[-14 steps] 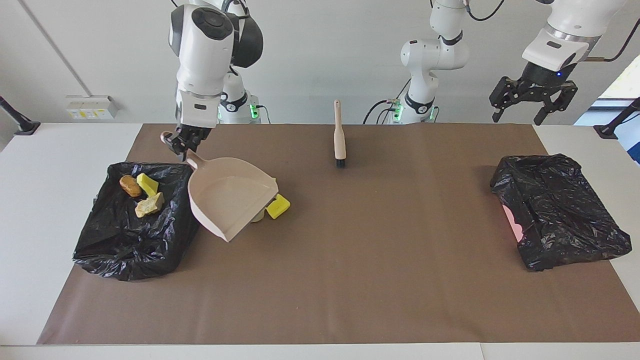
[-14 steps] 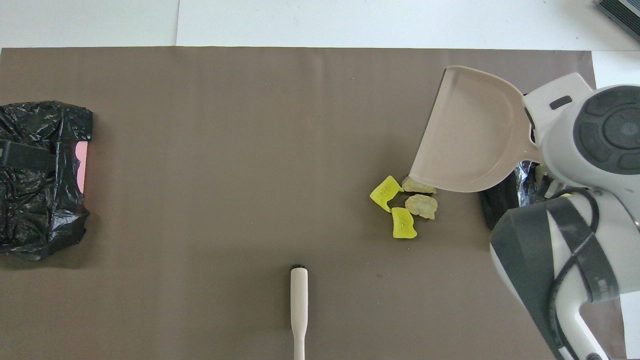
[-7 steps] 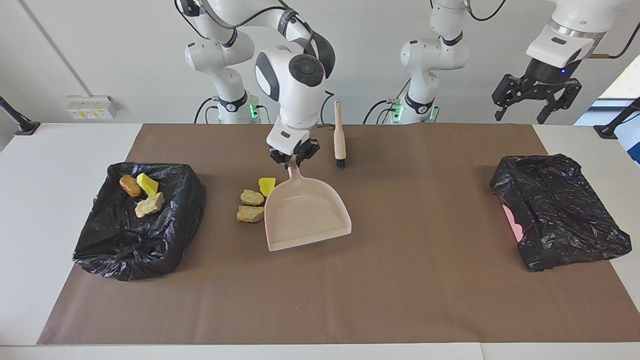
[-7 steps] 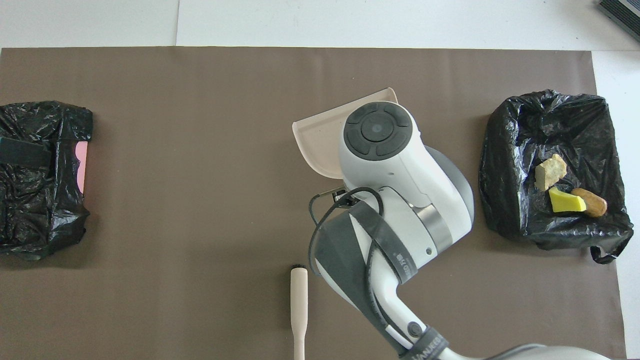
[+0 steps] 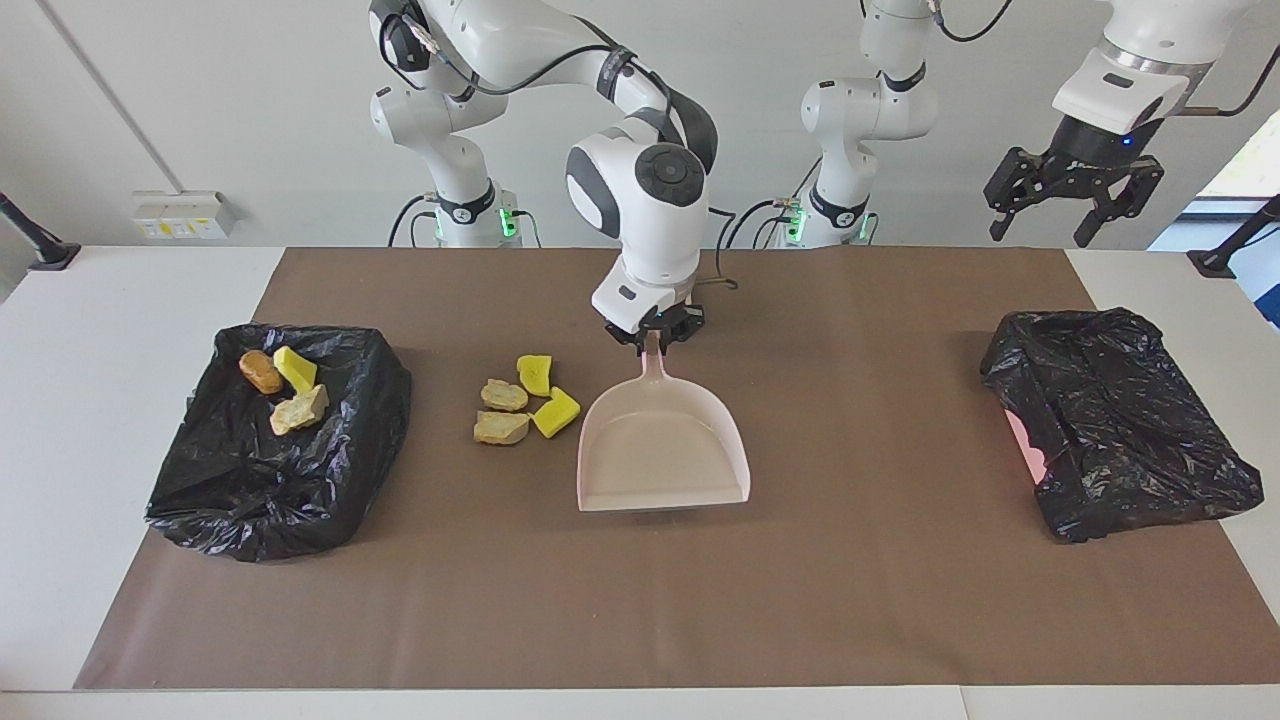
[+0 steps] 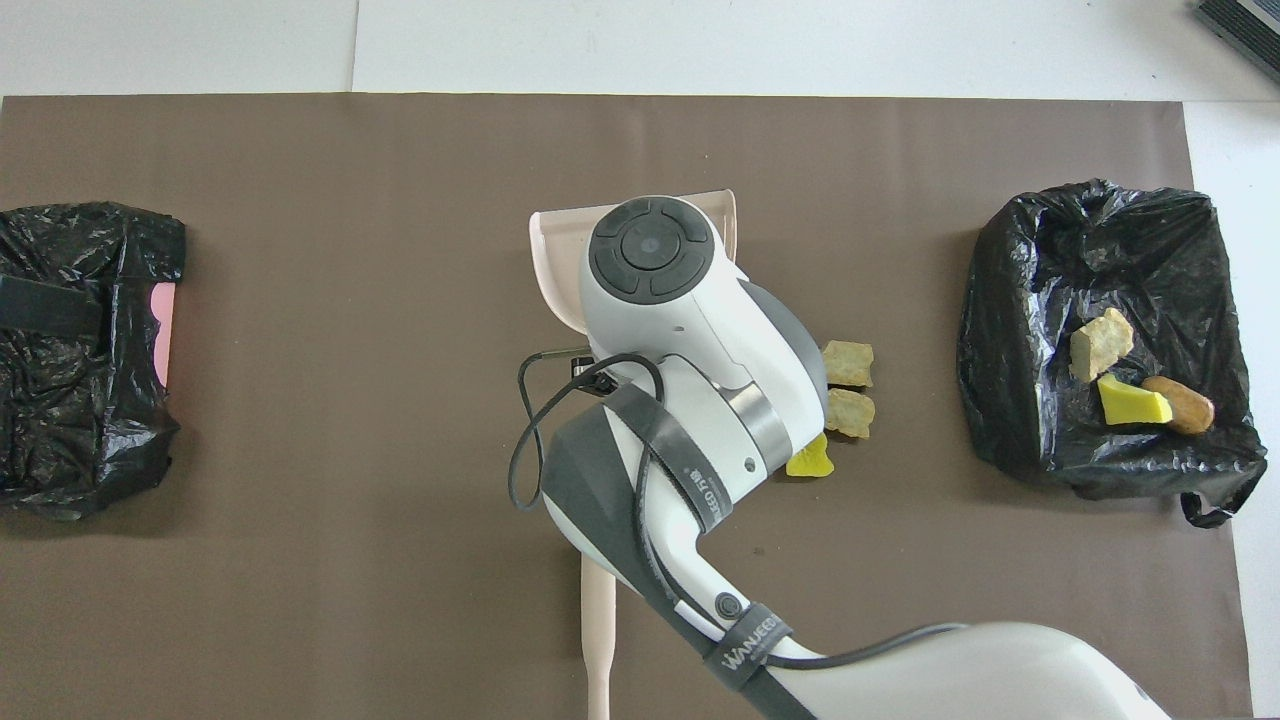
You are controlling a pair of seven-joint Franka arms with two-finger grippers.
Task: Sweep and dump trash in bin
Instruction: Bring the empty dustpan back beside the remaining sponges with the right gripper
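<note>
On the brown mat (image 5: 640,600), the black bin (image 5: 250,500) holds 3 scraps (image 5: 285,385) — dustpan (image 5: 660,450) empty.

Overhead: right arm covers most of dustpan (image 6: 560,262), only rim and both front corners show; right gripper and handle hidden under arm. Brush (image 6: 598,640) tip covered by arm, handle end cut by bottom edge. One yellow sponge chunk (image 6: 810,464) partly under arm; fourth loose scrap not visible there. Left gripper out of overhead frame.

Facing: brush hidden by right arm. Pink thing (image 5: 1025,445) under crumpled black bag (image 5: 1115,420) mostly covered, can't tell what it is.
</note>
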